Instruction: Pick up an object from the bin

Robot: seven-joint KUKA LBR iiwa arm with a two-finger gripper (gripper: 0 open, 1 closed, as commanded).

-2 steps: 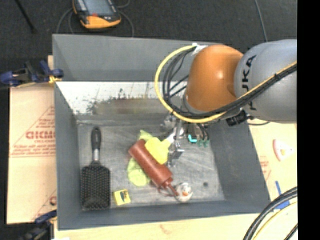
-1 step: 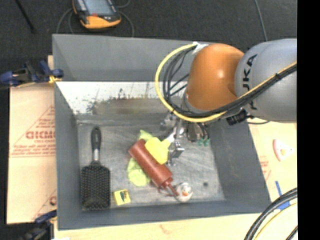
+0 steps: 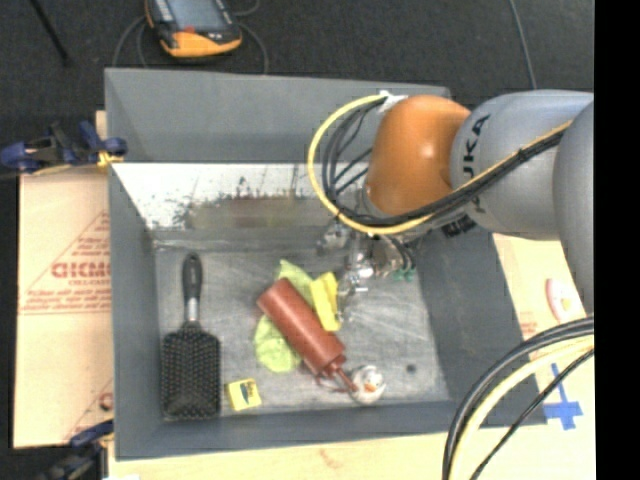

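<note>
A small, long yellow thing (image 3: 326,299) lies mid-bin (image 3: 396,334), just left of and below the gripper (image 3: 356,272). I cannot tell if the gripper is open or closed. A red bottle (image 3: 298,320) touches the yellow thing's left side, over a green lump (image 3: 272,347). A black hairbrush (image 3: 190,368) lies far left.

one camera looks down obliquely into the bin (image 3: 300,183).

1. The bin (image 3: 130,298) is grey metal, matt, its floor scuffed and scratched.
2. The hairbrush (image 3: 191,368) is black matt plastic with a bristly pad.
3. The red bottle (image 3: 298,323) looks like smooth, slightly glossy plastic.
4. The orange wrist cover (image 3: 415,153) is smooth and glossy.
</note>
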